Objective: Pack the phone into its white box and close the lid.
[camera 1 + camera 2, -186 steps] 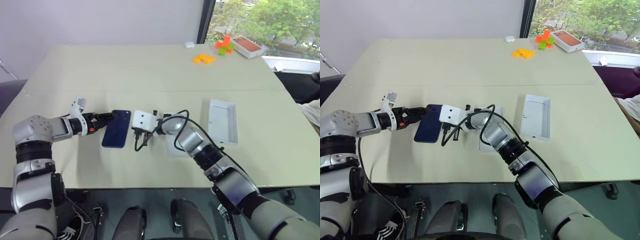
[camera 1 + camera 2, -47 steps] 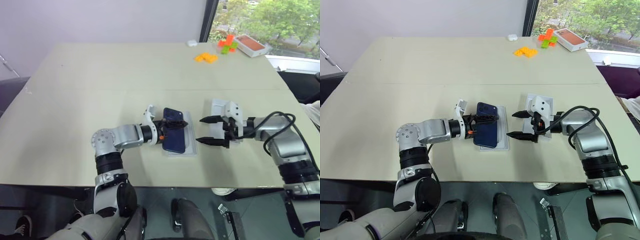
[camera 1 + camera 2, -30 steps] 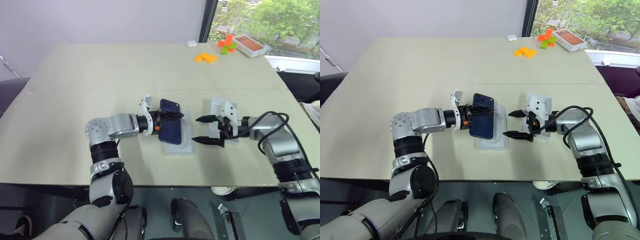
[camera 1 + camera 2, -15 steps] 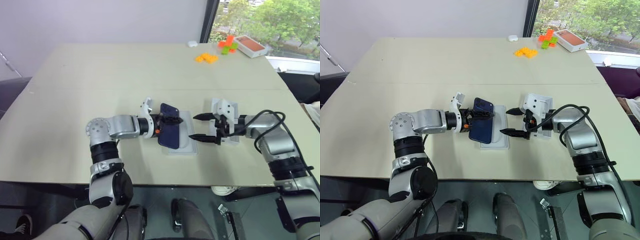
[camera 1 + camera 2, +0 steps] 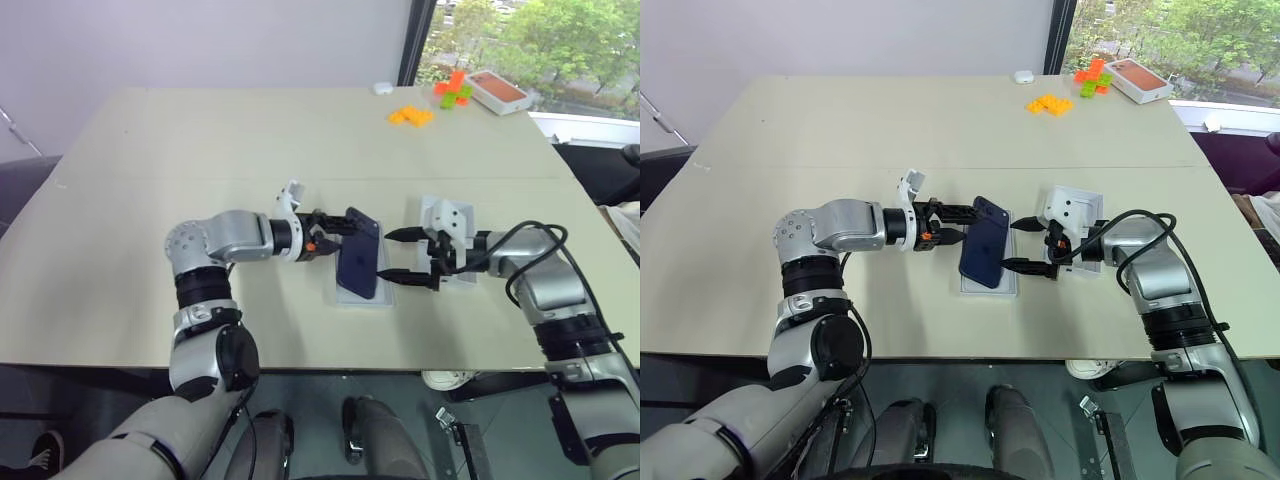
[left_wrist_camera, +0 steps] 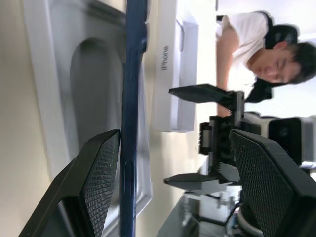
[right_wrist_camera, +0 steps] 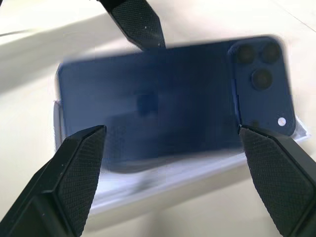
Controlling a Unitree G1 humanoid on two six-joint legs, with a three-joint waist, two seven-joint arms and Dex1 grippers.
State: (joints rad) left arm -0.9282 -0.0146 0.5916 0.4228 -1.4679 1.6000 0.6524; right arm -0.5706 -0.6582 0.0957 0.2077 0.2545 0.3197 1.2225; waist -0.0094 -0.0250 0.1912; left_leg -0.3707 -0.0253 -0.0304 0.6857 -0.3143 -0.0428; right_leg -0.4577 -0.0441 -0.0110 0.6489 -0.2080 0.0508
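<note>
A wide pale worktop (image 5: 200, 150) carries everything. Two robot arms reach in from either side and meet near its middle.

The left claw (image 5: 335, 227) points toward the right one. In the left wrist view its fingers (image 6: 94, 173) are spread: one lies against the phone's flat face and the other stands well clear, so the phone leans on the claw without being pinched.

The right claw (image 5: 405, 256) faces the left claw with its jaws wide apart and nothing between them. Its fingertips sit just beside the phone's far edge.

The lid (image 5: 452, 240), a white tray, lies behind the right claw, partly hidden by the wrist.

A shallow white tray with an oval recess (image 5: 990, 280) lies flat between the two claws, under the phone.

The phone (image 5: 358, 266), dark navy, stands tilted on its long edge over that tray, between the two claws. In the right wrist view its back with the camera cluster (image 7: 259, 74) faces the right claw.

Well beyond both claws, near the window, lie an orange-topped box (image 5: 498, 92), orange blocks (image 5: 409, 117) and a small white case (image 5: 379, 88).
</note>
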